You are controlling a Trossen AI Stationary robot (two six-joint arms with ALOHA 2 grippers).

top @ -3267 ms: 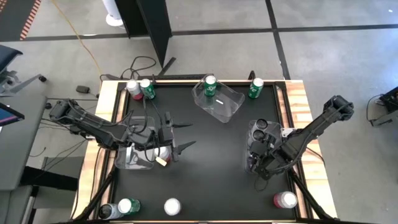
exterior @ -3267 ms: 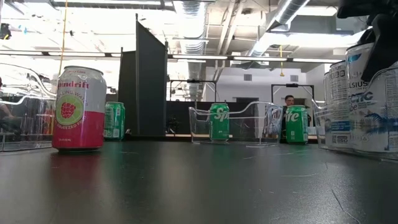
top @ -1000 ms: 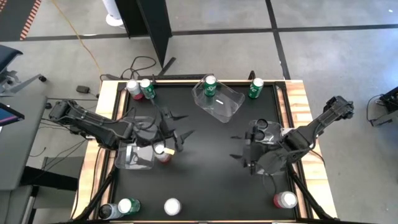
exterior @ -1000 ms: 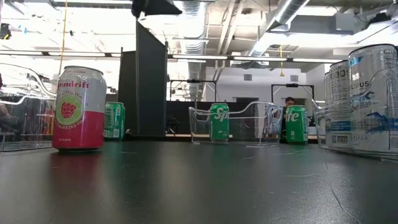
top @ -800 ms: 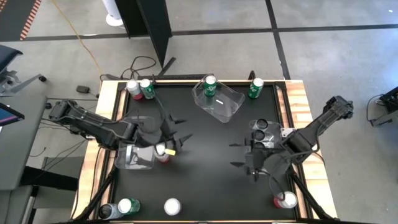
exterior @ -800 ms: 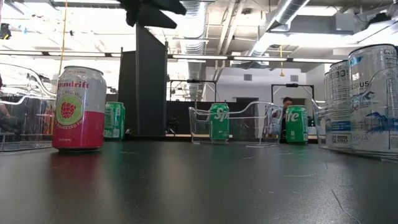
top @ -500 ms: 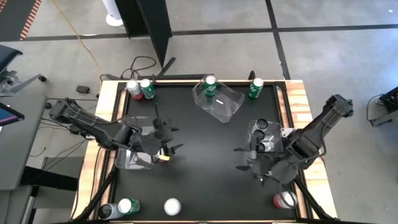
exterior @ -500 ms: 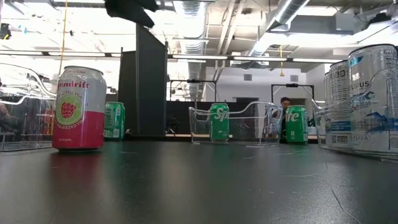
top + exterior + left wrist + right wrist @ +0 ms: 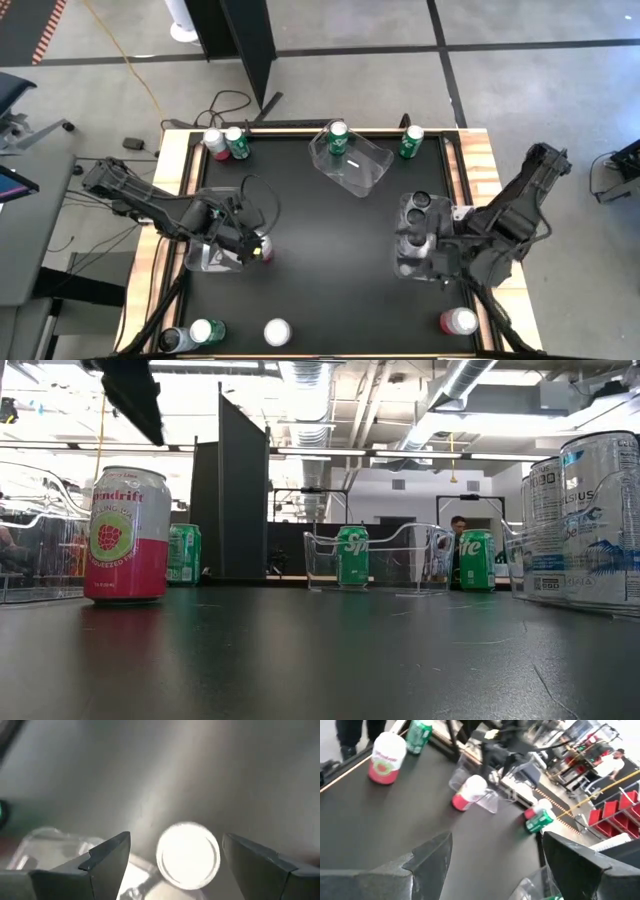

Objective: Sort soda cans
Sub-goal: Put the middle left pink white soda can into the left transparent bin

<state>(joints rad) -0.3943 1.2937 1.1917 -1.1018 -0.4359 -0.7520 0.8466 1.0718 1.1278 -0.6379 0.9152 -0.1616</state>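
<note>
Cans are distributed by colour across the dark table (image 9: 320,290), which suggests a sort in progress. The red can (image 9: 262,247) stands upright left of centre in the high view, touching or just beside the edge of the left clear bin (image 9: 205,262), probably because it awaits pickup. The left gripper (image 9: 172,857) hangs directly above it, fingers spread wide with nothing between them; in the left wrist view the silver top (image 9: 188,855) sits between the 2 fingers, an alignment suited to a straight descent and grasp. The right gripper (image 9: 492,857) is also spread and empty, raised at the lower right of the high view beside the right bin (image 9: 405,268), which holds silver cans (image 9: 420,203). In the upper centre, 1 green can (image 9: 338,139) sits inside a third bin (image 9: 370,165); another green can (image 9: 411,142) stands outside it near the upper right table edge. Unsorted cans remain at the edges: a red and green pair (image 9: 225,142) at upper left, 3 cans (image 9: 205,332) along the lower left edge, and 1 red can (image 9: 458,322) at lower right. The low view shows the raspberry-labelled can (image 9: 125,534) upright at left.
</note>
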